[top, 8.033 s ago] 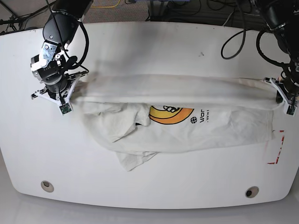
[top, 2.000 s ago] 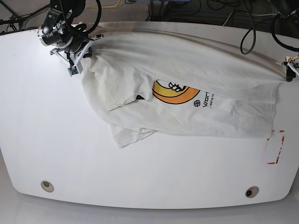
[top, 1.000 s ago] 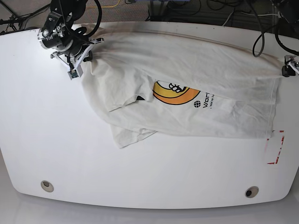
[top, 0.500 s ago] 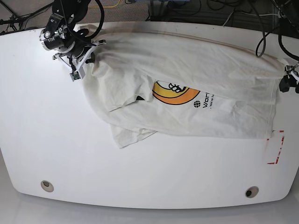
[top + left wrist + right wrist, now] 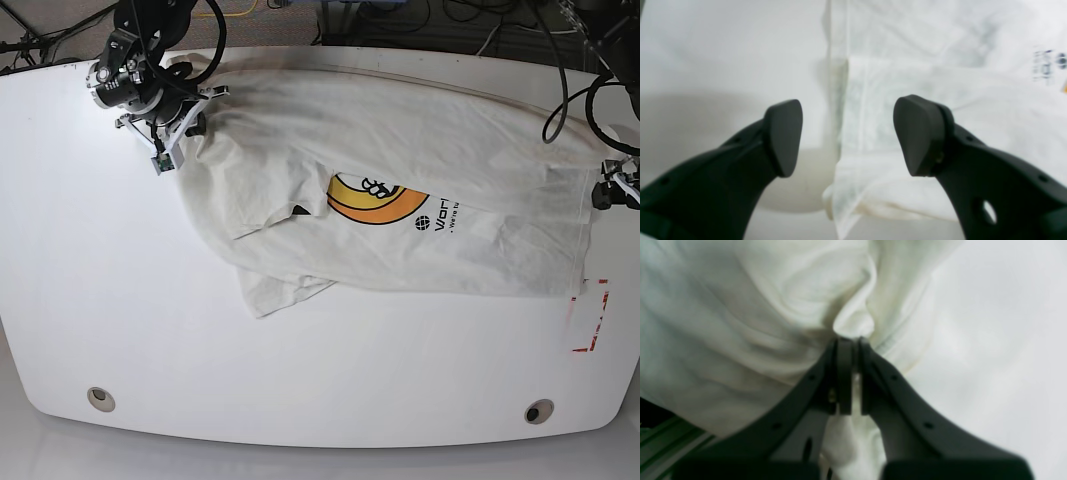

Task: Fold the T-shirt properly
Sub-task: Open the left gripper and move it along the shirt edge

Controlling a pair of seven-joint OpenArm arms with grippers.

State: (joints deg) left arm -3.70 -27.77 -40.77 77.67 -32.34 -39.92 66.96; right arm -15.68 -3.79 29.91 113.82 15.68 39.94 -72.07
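White, glossy, rounded desk (image 5: 120, 300) under everything, cables and dark floor beyond its far edge. Spread across its far half: large cream cotton T-shirt (image 5: 400, 140), wrinkled, orange-yellow print and dark lettering face up near the middle, one sleeve flopped toward the near side. Long axis runs side to side, from one set of fingers to the other.

Right gripper (image 5: 165, 135) at one end of that axis, fingers pressed together and pinching a bunched fold of the shirt's corner; wrist view shows cloth puckered right at the fingertips (image 5: 848, 350), fabric fanning out beyond and to one side of them.

Left gripper (image 5: 612, 193) at the opposite end, fingers spread wide, nothing between them. Seen from its wrist, shirt hem (image 5: 840, 133) lies straight ahead, in line with the gap between the fingertips, cloth stretching away past one pad (image 5: 917, 133), bare desk past the other (image 5: 783, 133).

Judged next need: regrasp of that hem corner by the left, clearly the nearer arm. Hem runs along the gap, so a short advance and closing should catch it; thin flat layers may slip out.
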